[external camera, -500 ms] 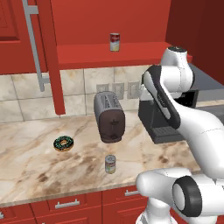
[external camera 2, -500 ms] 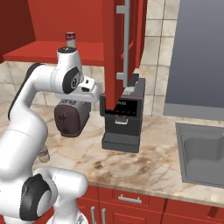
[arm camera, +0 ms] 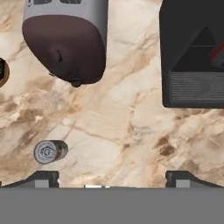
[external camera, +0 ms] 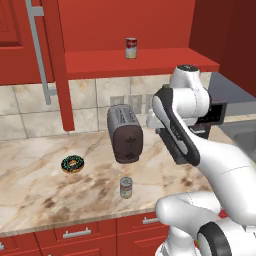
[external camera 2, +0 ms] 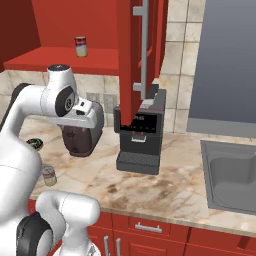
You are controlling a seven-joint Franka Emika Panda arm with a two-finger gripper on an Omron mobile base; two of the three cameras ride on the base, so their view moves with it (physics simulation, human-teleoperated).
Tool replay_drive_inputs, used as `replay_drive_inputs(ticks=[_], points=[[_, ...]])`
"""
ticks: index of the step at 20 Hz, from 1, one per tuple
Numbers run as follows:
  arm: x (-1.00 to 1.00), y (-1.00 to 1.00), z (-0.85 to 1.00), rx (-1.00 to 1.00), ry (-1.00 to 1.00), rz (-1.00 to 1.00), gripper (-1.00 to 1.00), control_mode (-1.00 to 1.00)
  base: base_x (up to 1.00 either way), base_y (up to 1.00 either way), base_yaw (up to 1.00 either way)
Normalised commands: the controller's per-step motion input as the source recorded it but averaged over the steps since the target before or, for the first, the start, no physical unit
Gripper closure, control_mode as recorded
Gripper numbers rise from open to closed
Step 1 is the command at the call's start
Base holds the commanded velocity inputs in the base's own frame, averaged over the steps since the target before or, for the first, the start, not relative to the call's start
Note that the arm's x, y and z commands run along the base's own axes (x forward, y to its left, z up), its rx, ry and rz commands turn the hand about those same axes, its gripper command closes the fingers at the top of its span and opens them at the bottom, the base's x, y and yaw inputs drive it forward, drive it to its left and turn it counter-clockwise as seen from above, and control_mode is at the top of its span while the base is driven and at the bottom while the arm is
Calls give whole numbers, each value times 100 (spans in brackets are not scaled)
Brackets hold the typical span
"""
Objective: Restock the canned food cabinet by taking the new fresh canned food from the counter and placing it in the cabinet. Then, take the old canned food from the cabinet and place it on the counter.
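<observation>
Hand view looks straight down on the counter (arm camera: 131,127), and the new fresh canned food (arm camera: 49,151) shows its silver top low and to the left, just up from the left fingertip (arm camera: 41,178). The gripper (arm camera: 111,179) has its jaws spread wide with nothing between them, and the tin stands outside the gap, off toward the left jaw. The tin stands upright, its long axis pointing up at the camera, so the hand would have to shift toward that side and come down over it. In the left base view the same tin (external camera: 126,187) stands near the counter's front edge, in front of the toaster (external camera: 125,133) and well apart from the donut (external camera: 72,164).

The cabinet (external camera: 150,55) stands open, door swung aside by its bar handle (external camera: 41,50). On its shelf board sits the old canned food (external camera: 131,48), upright and alone, toward the middle of the board; there looks to be room on either side for a second tin. The coffee machine (external camera 2: 142,135) stands on the counter to the right of the toaster, below the open door.
</observation>
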Motion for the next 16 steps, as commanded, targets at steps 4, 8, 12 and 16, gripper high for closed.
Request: replay_drive_inputs(ticks=[4, 8, 12, 16], points=[[-50, 98, -100, -1, 9, 0, -100, -100, 0, 0, 0], [-24, 98, -98, -5, 14, 0, -100, -100, 0, 0, 0], [-1, 73, -61, -15, 14, 2, -100, -100, 0, 0, 0], [21, 50, -26, -19, 16, 2, -100, -100, 0, 0, 0]])
